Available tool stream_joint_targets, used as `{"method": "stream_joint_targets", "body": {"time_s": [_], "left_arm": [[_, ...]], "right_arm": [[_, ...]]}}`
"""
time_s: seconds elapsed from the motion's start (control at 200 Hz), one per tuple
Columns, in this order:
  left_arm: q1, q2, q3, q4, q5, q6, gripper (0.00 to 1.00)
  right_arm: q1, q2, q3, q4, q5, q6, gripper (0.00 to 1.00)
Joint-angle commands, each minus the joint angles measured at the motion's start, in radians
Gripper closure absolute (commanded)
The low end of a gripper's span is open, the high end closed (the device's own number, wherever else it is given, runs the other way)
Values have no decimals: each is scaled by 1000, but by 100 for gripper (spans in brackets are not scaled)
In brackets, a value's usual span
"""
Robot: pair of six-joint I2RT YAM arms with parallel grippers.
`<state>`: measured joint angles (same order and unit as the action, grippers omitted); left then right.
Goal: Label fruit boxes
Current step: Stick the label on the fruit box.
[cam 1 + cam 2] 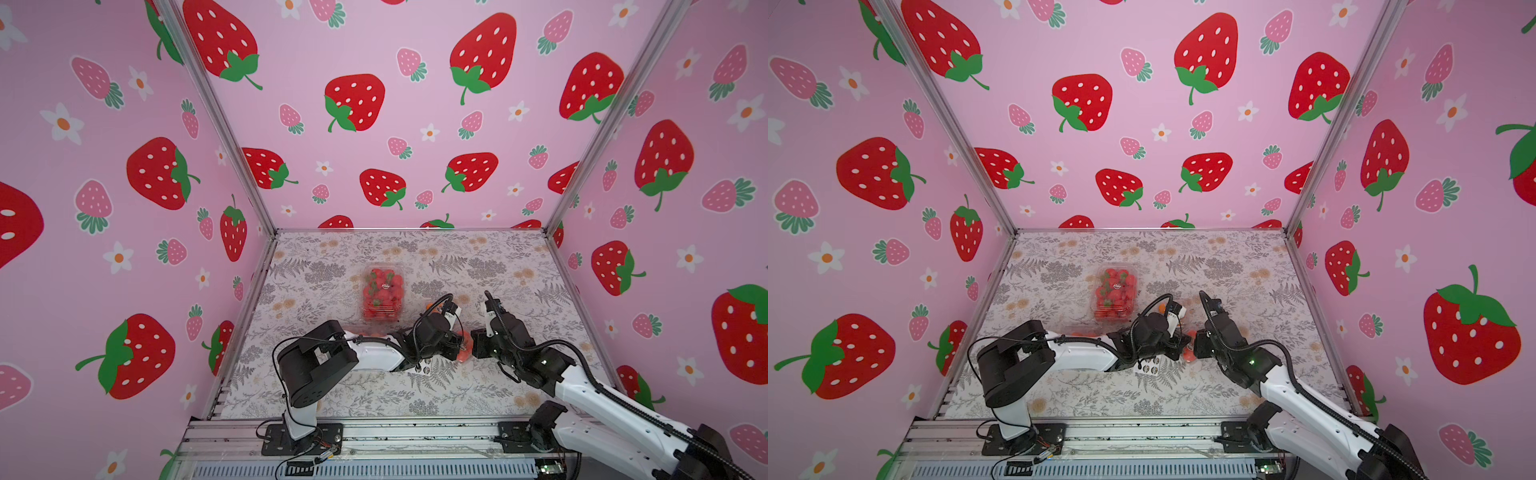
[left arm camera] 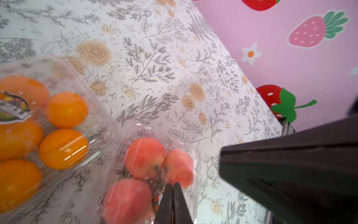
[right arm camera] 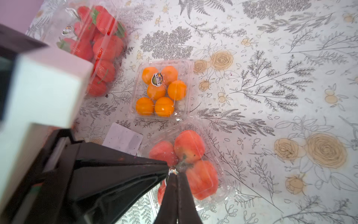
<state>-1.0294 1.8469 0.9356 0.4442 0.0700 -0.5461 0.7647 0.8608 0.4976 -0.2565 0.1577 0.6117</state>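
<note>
Left gripper (image 2: 173, 186): black fingers pressed flat together with no gap showing. The tips are low over the small clear plastic punnet of peach-pink round fruits (image 2: 144, 157).
Right gripper (image 3: 174, 174): fingers also closed tight. Its tips meet the left gripper's tip over that same punnet's lid.
Meeting point: a small pale scrap with colour on it (image 3: 173, 171) sits where the two tips come together. I cannot tell which gripper pinches it, if either does.
Peach-pink punnet: lies flat on the floral-printed table cover (image 1: 498, 266), to the right of the middle. In both top views it is mostly hidden under the two wrists.
Small clear plastic punnet of oranges (image 3: 160, 91): lid shut, six fruits, with an oval printed label (image 3: 157, 78) on the lid. It sits just beside the peach-pink punnet, on that punnet's far side.
Large clear plastic punnet of red strawberries (image 1: 381, 295): farther back near the middle of the table, well clear of both grippers. A small oval label (image 3: 66, 30) is on its lid.
White sticker sheet (image 3: 123, 138): lies flat on the table, just beside the peach-pink punnet and partly under the left gripper. Dark round stickers show on it in a top view (image 1: 1150, 366).
Arms: both reach in from the near edge, with the wrists close together.
</note>
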Motion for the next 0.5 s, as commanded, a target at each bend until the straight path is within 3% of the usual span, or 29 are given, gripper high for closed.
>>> {"method": "stream_joint_targets", "body": {"time_s": [0.0, 0.145, 0.495], "left_arm": [[-10, 20, 8, -1, -21, -6, 93], [-22, 52, 37, -30, -19, 11, 93], [-94, 55, 45, -139, -134, 16, 93]], "right_arm": [[-5, -28, -17, -38, 32, 8, 97], [-6, -46, -23, -43, 34, 3, 97], [-7, -69, -22, -64, 46, -5, 97]]}}
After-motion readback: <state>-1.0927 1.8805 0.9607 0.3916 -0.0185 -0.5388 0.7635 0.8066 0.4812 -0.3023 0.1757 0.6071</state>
